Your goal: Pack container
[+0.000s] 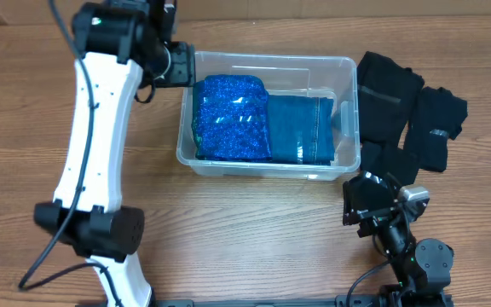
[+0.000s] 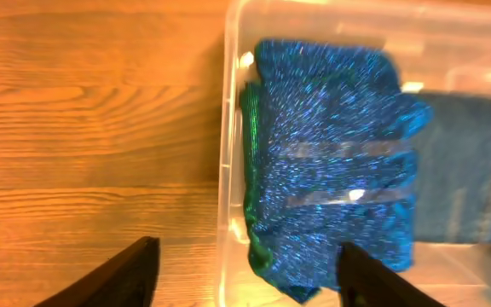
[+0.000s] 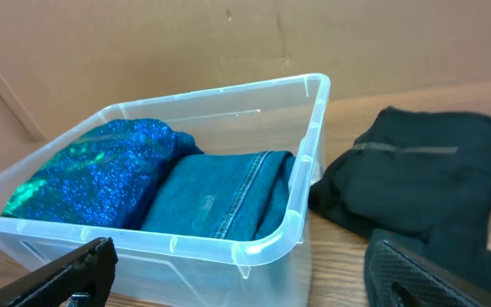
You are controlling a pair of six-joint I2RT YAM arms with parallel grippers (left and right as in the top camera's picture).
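The clear container (image 1: 267, 169) sat mid-way across the wooden table (image 1: 254, 230), holding a sparkly blue garment (image 1: 231, 117) beside folded denim (image 1: 301, 128). Black clothes (image 1: 403, 111) lay just to its right. The left gripper (image 2: 248, 247) hung spread over its left wall, and the right gripper (image 3: 241, 251) was also spread.

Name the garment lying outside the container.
The black garment, on the table beside the container; the glittery blue one and the denim one both lie inside it.
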